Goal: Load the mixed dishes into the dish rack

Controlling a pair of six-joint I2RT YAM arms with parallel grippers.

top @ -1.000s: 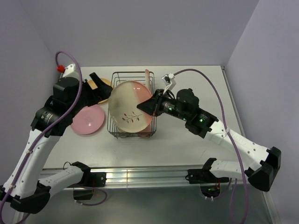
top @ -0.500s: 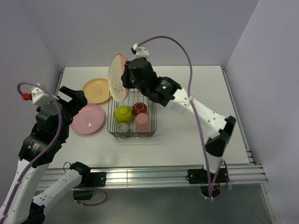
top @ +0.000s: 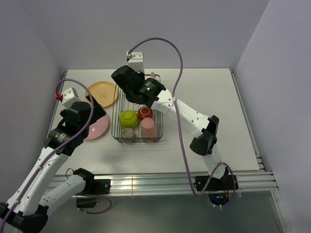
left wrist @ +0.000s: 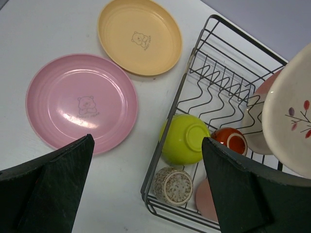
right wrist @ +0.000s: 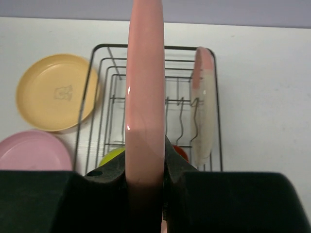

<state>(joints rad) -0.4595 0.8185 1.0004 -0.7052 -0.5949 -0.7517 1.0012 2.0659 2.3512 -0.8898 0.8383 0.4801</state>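
My right gripper [right wrist: 146,160] is shut on the rim of the cream-pink twig plate [right wrist: 145,87], held upright and edge-on above the dish rack [right wrist: 155,48]. The plate's face shows in the left wrist view [left wrist: 291,116]. In the top view the right gripper [top: 130,86] hides it. A pink-and-cream plate [right wrist: 204,111] stands in the rack's far slots. The lime-green bowl [left wrist: 184,138], red-brown mug [left wrist: 229,141], grey-beige cup [left wrist: 173,186] and salmon-pink cup [left wrist: 206,199] sit in the rack's near part. My left gripper [left wrist: 146,145] is open and empty above the pink plate left of the rack.
The pink plate [left wrist: 80,109] and orange-yellow plate [left wrist: 140,36] lie flat on the white table left of the rack. In the top view the left gripper [top: 95,112] partly covers the pink plate [top: 97,128]. Walls close the table at the back and both sides.
The right arm has turned the twig plate from lying face-up over the rack to upright over its far part. The left arm drew back, then came forward over the pink plate.
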